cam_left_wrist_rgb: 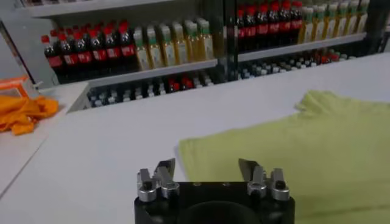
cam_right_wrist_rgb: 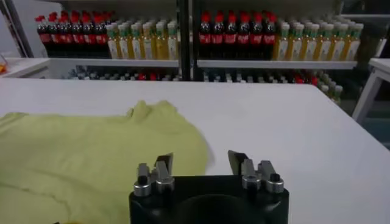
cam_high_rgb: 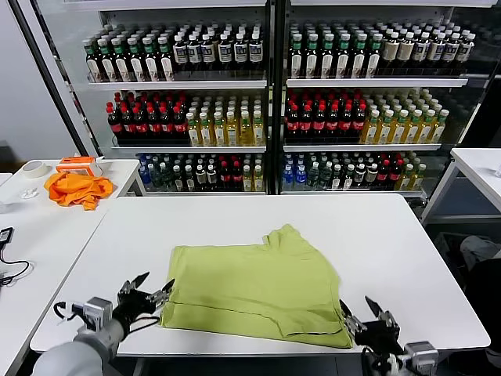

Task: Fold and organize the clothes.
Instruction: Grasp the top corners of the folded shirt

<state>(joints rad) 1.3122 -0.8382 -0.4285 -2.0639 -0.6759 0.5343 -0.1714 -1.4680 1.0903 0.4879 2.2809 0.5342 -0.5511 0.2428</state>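
A lime-green T-shirt [cam_high_rgb: 254,286] is lying partly folded on the white table [cam_high_rgb: 391,243], occupying the near centre of its surface, with a doubled layer running along the near edge and one sleeve [cam_high_rgb: 288,237] projecting toward the far side. The left tool [cam_high_rgb: 149,291] is positioned at the near left corner of the garment, just beside its edge, and its fingers [cam_left_wrist_rgb: 163,172] are standing apart with nothing between them; in the left wrist view the shirt's corner [cam_left_wrist_rgb: 201,152] is lying just beyond the gap. The right tool [cam_high_rgb: 362,312] is positioned at the near right corner of the shirt, close to the table's near edge, and its fingers [cam_right_wrist_rgb: 239,161] are likewise standing apart and holding nothing; in the right wrist view the shirt's edge [cam_right_wrist_rgb: 195,152] is lying ahead of one finger while bare table is showing ahead of the other. Whether either tool is touching the fabric cannot be told. On a separate table at the far left, a crumpled orange cloth [cam_high_rgb: 77,189] is resting beside a roll of tape [cam_high_rgb: 33,168]. Behind the tables, glass-fronted shelves [cam_high_rgb: 270,82] are displaying rows of bottled drinks [cam_high_rgb: 325,117] with red, yellow and dark contents.
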